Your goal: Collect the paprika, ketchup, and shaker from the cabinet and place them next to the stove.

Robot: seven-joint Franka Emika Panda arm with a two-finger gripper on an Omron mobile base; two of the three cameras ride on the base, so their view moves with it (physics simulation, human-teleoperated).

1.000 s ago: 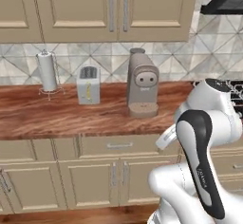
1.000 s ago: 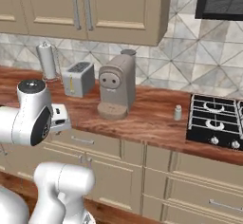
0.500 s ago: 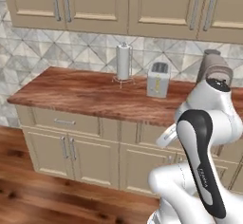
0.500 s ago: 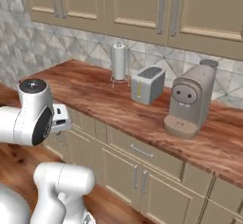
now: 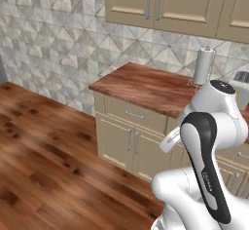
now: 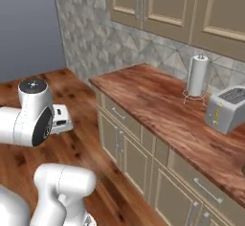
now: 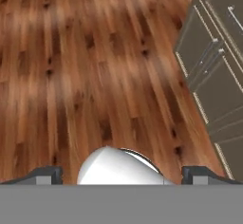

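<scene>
Gripper (image 7: pixel 121 173) wide open, holding nothing, aimed down at wooden floor (image 7: pixel 85 66) beside base cabinet doors (image 7: pixel 213 61). Paper towel roll (image 6: pixel 197 75) and toaster (image 6: pixel 228 108) standing on wood countertop (image 6: pixel 158 100), under wall cabinets (image 5: pixel 165 2). Paprika, ketchup, shaker: location unknown.

A paper towel roll (image 6: pixel 197 75) stands upright on the wooden tabletop (image 6: pixel 158 109) before me. A toaster (image 6: pixel 227 107) sits near it. Wood floor (image 7: pixel 95 66) lies below.

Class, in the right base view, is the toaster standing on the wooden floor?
No, the toaster sits on the wooden countertop, beside the paper towel roll.
</scene>
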